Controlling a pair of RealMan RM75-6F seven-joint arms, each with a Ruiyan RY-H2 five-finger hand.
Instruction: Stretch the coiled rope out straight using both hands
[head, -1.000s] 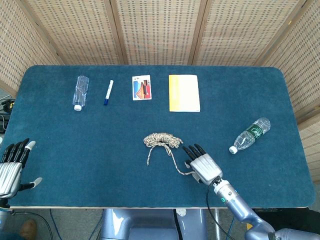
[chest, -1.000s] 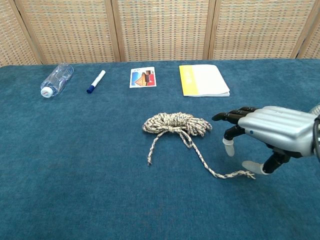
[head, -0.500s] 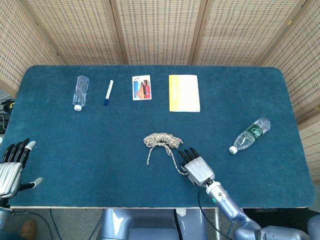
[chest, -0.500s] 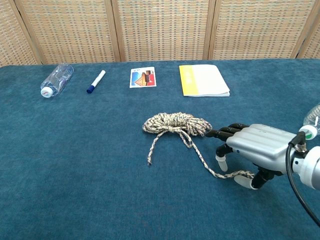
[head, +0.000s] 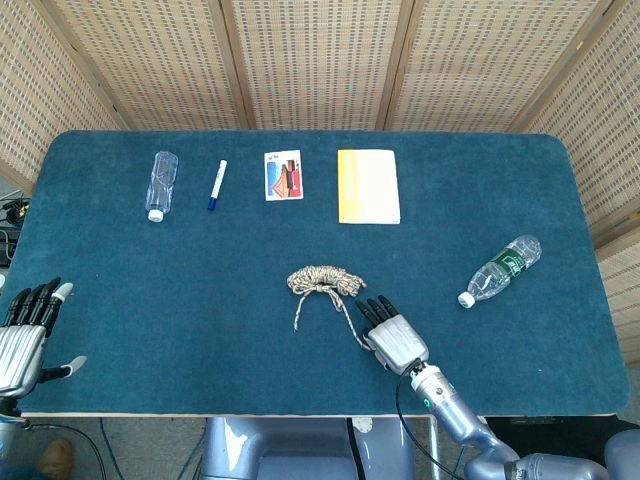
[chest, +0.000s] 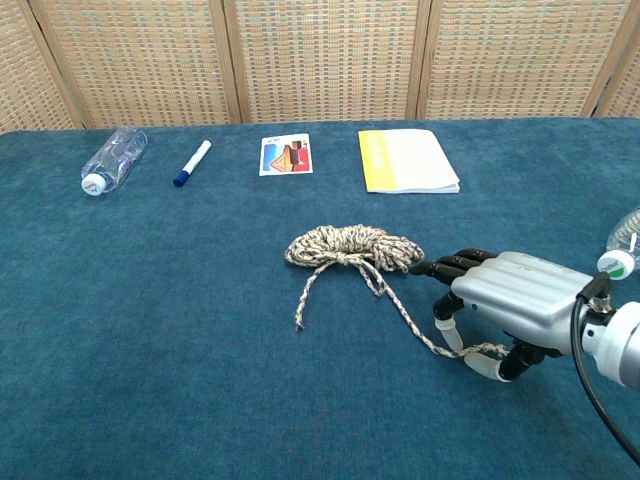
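Note:
The coiled rope (head: 325, 279) (chest: 351, 246) lies mid-table, speckled beige, with two loose tails. One short tail (chest: 303, 300) runs toward the table's front. The longer tail (chest: 415, 325) trails right, and its end lies under my right hand (head: 394, 333) (chest: 512, 303). That hand hovers low, palm down, with a finger (chest: 452, 338) and the thumb (chest: 487, 367) lowered on either side of the tail's end; no firm pinch shows. My left hand (head: 24, 333) stays at the table's front left edge, fingers spread and holding nothing, and only the head view shows it.
Along the far side lie a clear bottle (head: 161, 183), a blue-capped marker (head: 216, 184), a picture card (head: 283, 175) and a yellow booklet (head: 368, 186). A second bottle (head: 500, 268) lies right of my right hand. Wicker screens stand behind the table.
My right hand has moved left toward the coil and sunk over the long tail's end, its finger and thumb coming down around it. The rope and the left hand have not moved.

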